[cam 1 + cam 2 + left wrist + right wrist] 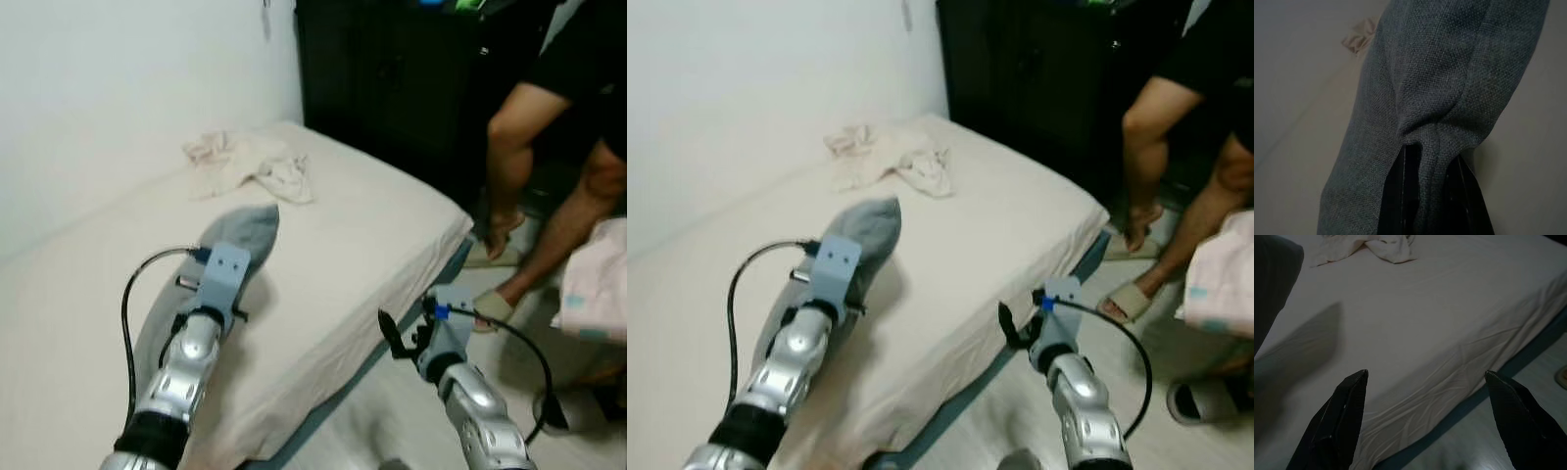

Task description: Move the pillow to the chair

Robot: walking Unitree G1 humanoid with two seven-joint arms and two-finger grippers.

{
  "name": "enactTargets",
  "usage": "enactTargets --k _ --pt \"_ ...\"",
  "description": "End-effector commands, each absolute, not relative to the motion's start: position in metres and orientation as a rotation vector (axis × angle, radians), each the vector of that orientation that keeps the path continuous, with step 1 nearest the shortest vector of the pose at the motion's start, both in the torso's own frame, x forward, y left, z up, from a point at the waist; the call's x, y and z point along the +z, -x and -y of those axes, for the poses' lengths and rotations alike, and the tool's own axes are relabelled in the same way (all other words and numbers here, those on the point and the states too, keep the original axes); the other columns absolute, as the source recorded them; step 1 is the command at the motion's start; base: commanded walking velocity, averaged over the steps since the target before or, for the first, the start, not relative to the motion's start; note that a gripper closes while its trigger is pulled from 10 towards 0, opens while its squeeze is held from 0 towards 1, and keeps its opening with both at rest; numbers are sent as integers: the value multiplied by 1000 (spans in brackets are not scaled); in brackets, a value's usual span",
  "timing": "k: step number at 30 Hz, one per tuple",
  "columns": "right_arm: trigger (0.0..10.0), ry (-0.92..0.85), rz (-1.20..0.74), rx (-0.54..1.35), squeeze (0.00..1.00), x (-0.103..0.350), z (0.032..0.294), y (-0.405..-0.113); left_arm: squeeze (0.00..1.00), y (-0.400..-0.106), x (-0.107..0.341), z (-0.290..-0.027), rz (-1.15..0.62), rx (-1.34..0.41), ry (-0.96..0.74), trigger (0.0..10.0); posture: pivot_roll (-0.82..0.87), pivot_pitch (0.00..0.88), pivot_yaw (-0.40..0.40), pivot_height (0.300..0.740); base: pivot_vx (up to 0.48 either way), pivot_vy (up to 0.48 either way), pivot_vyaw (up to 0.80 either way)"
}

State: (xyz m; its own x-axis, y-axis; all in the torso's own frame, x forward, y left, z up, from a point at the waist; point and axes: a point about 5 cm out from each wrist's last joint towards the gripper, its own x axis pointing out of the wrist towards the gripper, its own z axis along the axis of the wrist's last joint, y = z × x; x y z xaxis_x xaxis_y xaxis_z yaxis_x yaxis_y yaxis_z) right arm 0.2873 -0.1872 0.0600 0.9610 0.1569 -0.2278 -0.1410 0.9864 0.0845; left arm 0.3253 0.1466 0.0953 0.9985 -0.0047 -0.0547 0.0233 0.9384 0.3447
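A grey pillow (245, 230) is held up above the cream bed (382, 225), stretching from mid-bed toward me. My left gripper (1432, 157) is shut on a fold of the pillow's fabric (1449, 73); from the head views its wrist mount (220, 274) covers the fingers. My right gripper (1426, 373) stands open and holds nothing, hovering beside the bed's near edge over the floor (397, 338).
A crumpled white cloth (250, 166) lies at the bed's far end. A person's legs (549, 196) in sandals stand on the floor to the right, near a pink cloth (596, 279). A dark wardrobe (392, 69) rises behind the bed. A white wall (118, 88) runs along the left.
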Motion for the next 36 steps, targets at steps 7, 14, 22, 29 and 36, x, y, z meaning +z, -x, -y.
enactTargets --k 7,14,22,29,36 --pt "10000 -75 -261 151 0 52 187 -284 0 -321 84 -172 -91 -5 -426 10000 -136 112 105 696 0 0 0" --pt "10000 -83 -264 171 0 50 187 -282 0 -316 72 -170 -125 -42 -465 10000 -135 101 104 711 0 0 0" --pt "10000 -119 -293 157 0 41 189 -281 0 -309 49 -166 -198 -91 -500 10000 -127 71 102 740 0 0 0" --pt "10000 -91 -344 98 0 23 199 -275 0 -306 37 -165 -240 -118 -530 10000 -106 27 106 740 0 0 0" --pt "10000 -53 -412 33 0 7 210 -270 0 -301 23 -157 -292 -151 -492 10000 -59 0 134 740 0 0 0"
